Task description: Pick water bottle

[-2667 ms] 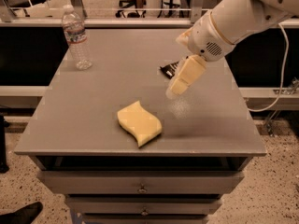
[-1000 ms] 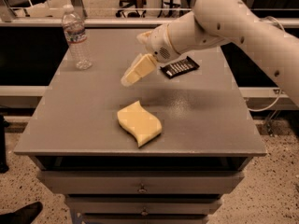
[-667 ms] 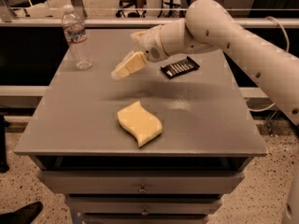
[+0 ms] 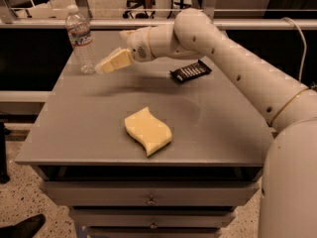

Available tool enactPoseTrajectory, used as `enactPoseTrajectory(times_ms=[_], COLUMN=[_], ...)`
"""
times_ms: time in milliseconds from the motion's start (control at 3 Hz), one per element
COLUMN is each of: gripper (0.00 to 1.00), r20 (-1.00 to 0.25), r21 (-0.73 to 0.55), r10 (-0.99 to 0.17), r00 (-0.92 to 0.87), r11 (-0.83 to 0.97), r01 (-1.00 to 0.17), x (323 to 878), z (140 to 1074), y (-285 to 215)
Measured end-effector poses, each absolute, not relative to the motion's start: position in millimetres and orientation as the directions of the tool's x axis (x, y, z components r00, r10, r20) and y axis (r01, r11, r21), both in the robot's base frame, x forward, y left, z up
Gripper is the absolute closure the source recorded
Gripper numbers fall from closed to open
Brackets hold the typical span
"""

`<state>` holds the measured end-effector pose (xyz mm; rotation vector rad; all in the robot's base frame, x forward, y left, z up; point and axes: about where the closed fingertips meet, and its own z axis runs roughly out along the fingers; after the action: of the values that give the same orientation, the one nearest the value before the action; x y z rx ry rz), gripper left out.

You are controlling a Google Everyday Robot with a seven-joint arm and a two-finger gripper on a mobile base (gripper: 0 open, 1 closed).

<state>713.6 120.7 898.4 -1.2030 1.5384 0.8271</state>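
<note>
The water bottle (image 4: pixel 81 39) is a small clear ribbed bottle with a white cap and a white label. It stands upright at the far left corner of the grey table (image 4: pixel 99 133). My gripper (image 4: pixel 100 68), with cream fingers, hovers above the table just right of the bottle's base, pointing left at it. It does not touch the bottle. The white arm reaches in from the right.
A yellow wavy sponge (image 4: pixel 147 131) lies at the table's middle front. A dark snack bar (image 4: pixel 190 71) lies at the back right, under the arm. Drawers sit below the tabletop. A rail and chairs stand behind the table.
The arm has swung left across the table, from the right side near the snack bar to just beside the bottle. The bottle, sponge and snack bar have not moved.
</note>
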Motion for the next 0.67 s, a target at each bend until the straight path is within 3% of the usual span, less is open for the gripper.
enactPoseTrajectory(times_ms=[667], gripper=[0.0], r20=[-0.977], r21=[-0.021], r10=[-0.211], r00=[-0.034], r11=[0.254], r01=[-0.967], x=[729.2], z=[890.3], y=[187.6])
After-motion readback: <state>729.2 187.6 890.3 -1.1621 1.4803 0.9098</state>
